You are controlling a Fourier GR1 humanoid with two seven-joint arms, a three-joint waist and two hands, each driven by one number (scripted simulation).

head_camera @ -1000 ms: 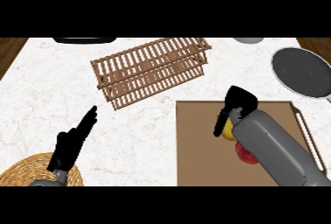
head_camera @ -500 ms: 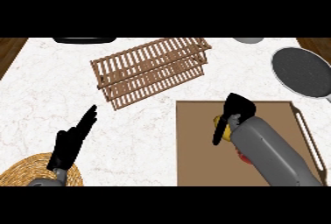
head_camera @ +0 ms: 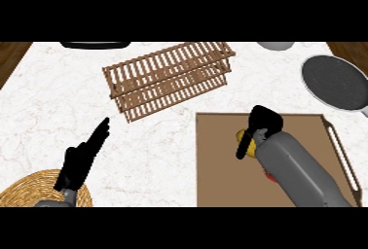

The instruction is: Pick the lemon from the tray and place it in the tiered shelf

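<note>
My right hand [head_camera: 260,127] has barely moved over the last second, staying over the lemon [head_camera: 244,144]. Now it sits right on top of it, thumb hooking down the lemon's left side, fingers draped over the far side. I read that as the grasp closing, though the lemon isn't lifted yet: it still lies on the tray [head_camera: 218,165], toward the far middle, mostly hidden under my hand and forearm. Something red [head_camera: 268,175] peeks out beside my forearm, nearer in; I can't tell what it is.

My left hand [head_camera: 81,160] hasn't budged, resting open on the near left, fingers straight, above a woven mat [head_camera: 28,188].

The tiered shelf [head_camera: 171,78] waits far and left of the tray, lying tilted on the white marble counter [head_camera: 57,107]. A dark pan [head_camera: 335,82] sits far right, with a pale bowl [head_camera: 276,45] and a dark dish [head_camera: 95,44] at the far edge. Dark wood shows past the counter's far corners.
</note>
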